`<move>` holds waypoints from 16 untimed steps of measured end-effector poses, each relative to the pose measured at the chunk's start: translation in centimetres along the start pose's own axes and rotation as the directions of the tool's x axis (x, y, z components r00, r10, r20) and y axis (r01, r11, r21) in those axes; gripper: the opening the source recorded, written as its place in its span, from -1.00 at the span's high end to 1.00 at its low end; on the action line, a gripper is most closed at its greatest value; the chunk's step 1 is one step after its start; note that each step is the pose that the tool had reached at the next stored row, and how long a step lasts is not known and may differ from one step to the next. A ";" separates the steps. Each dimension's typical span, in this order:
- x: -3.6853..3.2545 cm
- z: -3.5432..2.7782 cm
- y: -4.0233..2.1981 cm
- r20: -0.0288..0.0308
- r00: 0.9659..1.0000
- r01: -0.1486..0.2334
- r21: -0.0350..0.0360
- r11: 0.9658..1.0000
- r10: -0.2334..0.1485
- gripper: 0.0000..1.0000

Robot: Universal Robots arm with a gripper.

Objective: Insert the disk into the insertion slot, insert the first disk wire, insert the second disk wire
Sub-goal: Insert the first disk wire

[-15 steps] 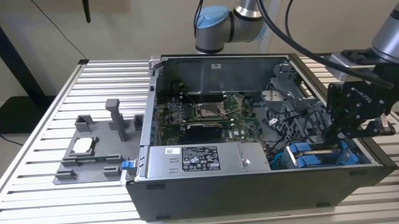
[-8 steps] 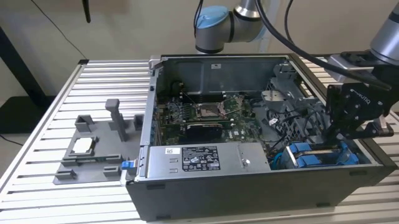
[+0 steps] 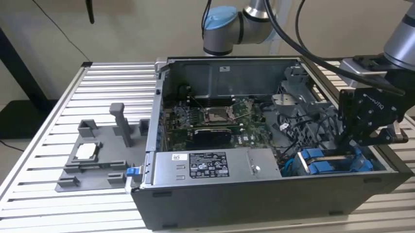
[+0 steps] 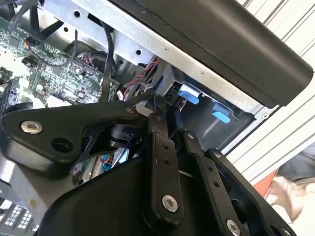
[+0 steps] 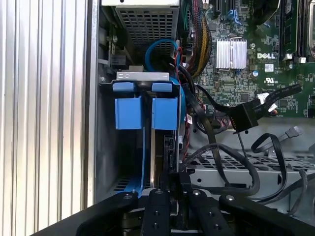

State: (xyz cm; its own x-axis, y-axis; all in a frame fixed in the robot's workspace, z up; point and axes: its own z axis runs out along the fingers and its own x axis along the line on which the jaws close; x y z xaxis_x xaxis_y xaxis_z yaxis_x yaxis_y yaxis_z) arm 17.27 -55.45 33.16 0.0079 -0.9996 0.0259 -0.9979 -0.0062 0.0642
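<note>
The disk (image 5: 158, 147) stands on edge in the insertion slot (image 5: 106, 147), its blue frame tabs (image 5: 129, 112) at the bay's mouth. In the exterior view those blue tabs (image 3: 321, 162) show in the case's near corner on that view's right. My gripper (image 5: 172, 178) reaches down beside the disk's end, shut on the dark connector of a disk wire (image 5: 169, 150) whose black cable (image 5: 157, 46) loops away. The gripper (image 3: 342, 145) hangs just over the bay. In the second wrist view the fingertips (image 4: 160, 123) pinch together.
A second black connector (image 5: 242, 118) on dark cables lies loose over the grey drive cage (image 5: 236, 167). The power-supply box (image 3: 207, 167) sits beside the bay, the motherboard (image 3: 214, 121) behind it. A grey fixture (image 3: 97, 160) stands on the slatted table at the exterior view's left.
</note>
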 end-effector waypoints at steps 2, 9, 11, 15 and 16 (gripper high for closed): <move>-0.02 0.07 -0.01 0.001 1.000 0.000 0.000 1.000 0.000 0.58; 0.02 -1.12 0.07 -0.001 1.000 0.000 0.000 1.000 0.000 0.45; 0.04 -1.58 0.10 -0.001 1.000 0.000 0.000 1.000 0.000 0.45; 0.06 -2.43 0.23 -0.001 1.000 0.000 0.001 1.000 0.000 0.45; 0.07 -2.66 0.28 -0.001 1.000 0.000 0.002 1.000 0.000 0.45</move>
State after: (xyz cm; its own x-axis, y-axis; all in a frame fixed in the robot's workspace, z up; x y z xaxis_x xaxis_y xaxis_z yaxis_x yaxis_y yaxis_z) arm 17.16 -55.45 35.84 0.0077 -0.9996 0.0267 -0.9981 -0.0061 0.0619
